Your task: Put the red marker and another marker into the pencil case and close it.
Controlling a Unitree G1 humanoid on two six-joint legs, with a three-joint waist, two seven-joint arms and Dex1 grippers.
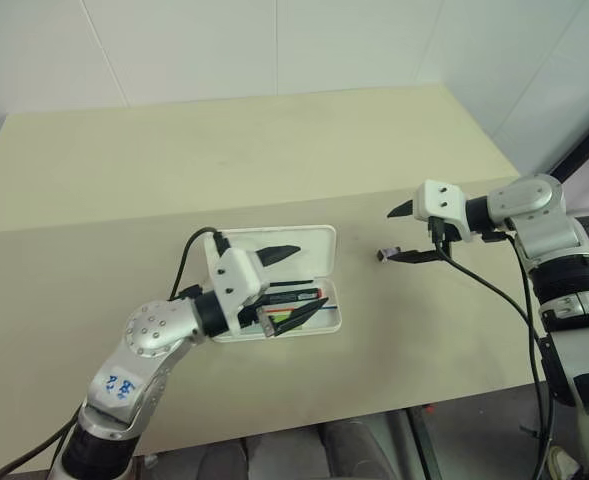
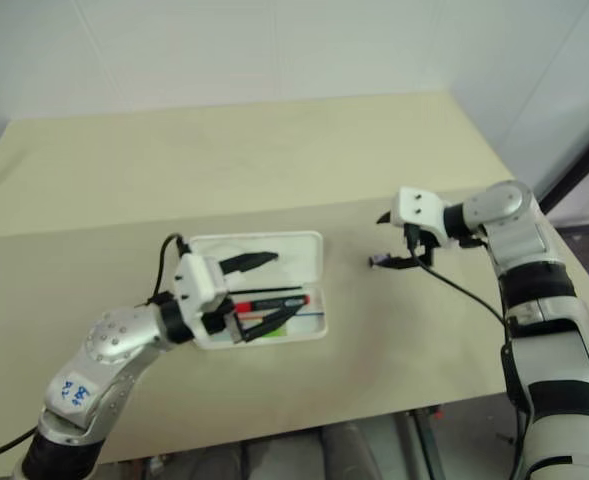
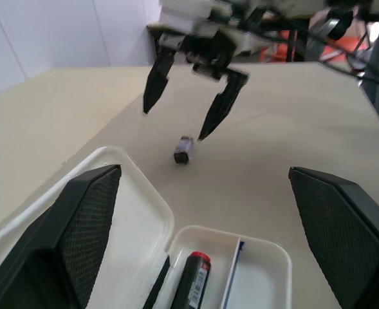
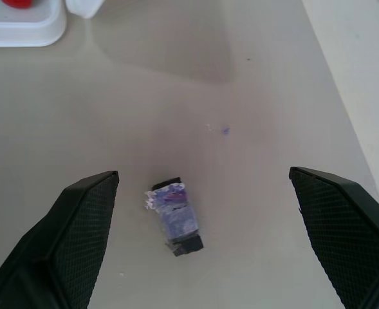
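The white pencil case [image 1: 309,238] lies open on the table, its lid flat toward the far side. The red marker [image 1: 296,294] rests in its tray, and its red end shows in the left wrist view [image 3: 199,259]. A strip of green [image 2: 272,321] shows in the tray, partly hidden by my left gripper's lower finger. My left gripper [image 1: 296,282] hovers open over the case. To the right, my right gripper [image 1: 401,234] is open and tilted down over a small purple-and-white block with black ends, which lies on the table between its fingers [image 3: 183,149].
The beige table [image 1: 174,160] stretches far behind the case to a white wall. Its right edge [image 1: 494,140] runs close beside my right arm. A black cable [image 1: 484,290] hangs from the right wrist above the table's front right corner.
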